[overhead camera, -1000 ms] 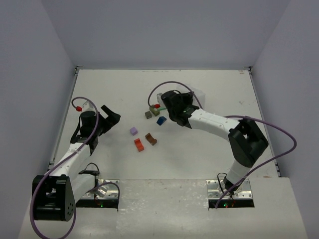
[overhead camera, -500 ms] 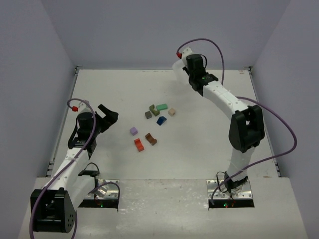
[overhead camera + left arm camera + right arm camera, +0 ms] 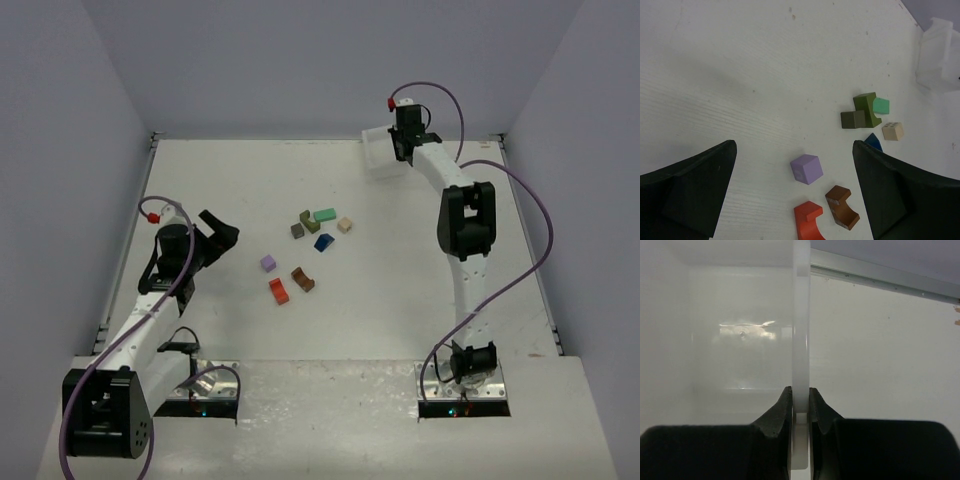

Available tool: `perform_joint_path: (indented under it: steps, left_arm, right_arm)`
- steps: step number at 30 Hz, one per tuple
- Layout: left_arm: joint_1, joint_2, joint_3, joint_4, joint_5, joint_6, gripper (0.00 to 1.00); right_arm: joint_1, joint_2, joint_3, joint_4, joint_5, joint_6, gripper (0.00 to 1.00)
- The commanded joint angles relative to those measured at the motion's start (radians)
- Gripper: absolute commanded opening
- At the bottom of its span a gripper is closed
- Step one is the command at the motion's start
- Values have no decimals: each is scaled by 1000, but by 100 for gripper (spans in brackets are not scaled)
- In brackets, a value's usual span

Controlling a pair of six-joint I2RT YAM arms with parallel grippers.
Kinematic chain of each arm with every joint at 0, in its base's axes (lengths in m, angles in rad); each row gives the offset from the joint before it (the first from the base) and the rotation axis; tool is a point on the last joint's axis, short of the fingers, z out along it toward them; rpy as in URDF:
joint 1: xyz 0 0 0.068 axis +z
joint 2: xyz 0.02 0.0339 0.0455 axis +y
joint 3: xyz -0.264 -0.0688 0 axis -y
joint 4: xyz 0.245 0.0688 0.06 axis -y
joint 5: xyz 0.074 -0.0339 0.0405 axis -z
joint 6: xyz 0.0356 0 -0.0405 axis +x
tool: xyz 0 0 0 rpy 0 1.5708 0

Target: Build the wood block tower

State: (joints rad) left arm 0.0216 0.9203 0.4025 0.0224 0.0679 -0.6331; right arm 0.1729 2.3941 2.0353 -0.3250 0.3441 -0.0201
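1. Clamped the right gripper on the thin upright wall of the white tray, one finger pressed on each face of it. Judged this as a way to take the tray aside and leave room for building.
2. Found nothing inside the part of the tray beside this claw, and no block near it.
3. Stretched the right arm almost fully out, with the claw and the tray at the far edge of the table.
4. Held the left gripper wide apart and empty, raised over the table and tilted down toward the blocks. Judged this as a ready pose for a first pick.
5. Saw the wood blocks lying loose ahead of the left claw and well apart from the right claw.
   - Just ahead, about midway between the two fingers: the purple cube.
   - A little farther from the claw: the red-orange piece and the brown piece.
   - Farther ahead and to the right: the olive piece touching the grey cube, with the green block, the beige cube and the blue block just beside.
6. Found no tower in any view and no block resting on another. Judged the building as not yet begun.
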Motion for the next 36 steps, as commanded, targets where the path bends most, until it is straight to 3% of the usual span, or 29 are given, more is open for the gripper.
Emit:
perform_joint_path:
  steps: [1,3,8,12,13,17,20,24,29,32,36]
  left_arm:
    - [6,10,42,62,26,11,100]
    - [6,15,42,68,48,10,100]
    - [5,15,52,54,58,4,100]
    - [5,4,62,31,81,-4,100]
    - [5,-3,60,25,92,-5,100]
    - [3,-50,56,-18,98,-15,100]
    - [0,-103,52,-73,89,-19,100]
    - [-2,-167,47,-123,72,-26,100]
    - [-2,-224,22,-154,38,-31,100]
    - [-2,-227,8,-156,38,-24,100]
    - [-2,-228,-3,-152,39,-25,100]
  right_arm:
    - [-10,36,97,19,-73,31,22]
    - [-12,37,115,-11,-88,37,40]
    - [-9,-115,10,0,-211,29,99]
    - [19,-354,-235,33,-526,20,99]
    - [53,-430,-282,46,-533,-15,99]
    - [194,-618,-500,78,-450,-155,99]
    - [326,-757,-695,164,-344,-157,99]
    - [433,-874,-861,222,-280,-44,99]
    - [555,-1066,-1205,358,-270,189,99]
    - [632,-1137,-1402,486,-235,240,99]
    - [681,-1142,-1485,553,-228,254,99]
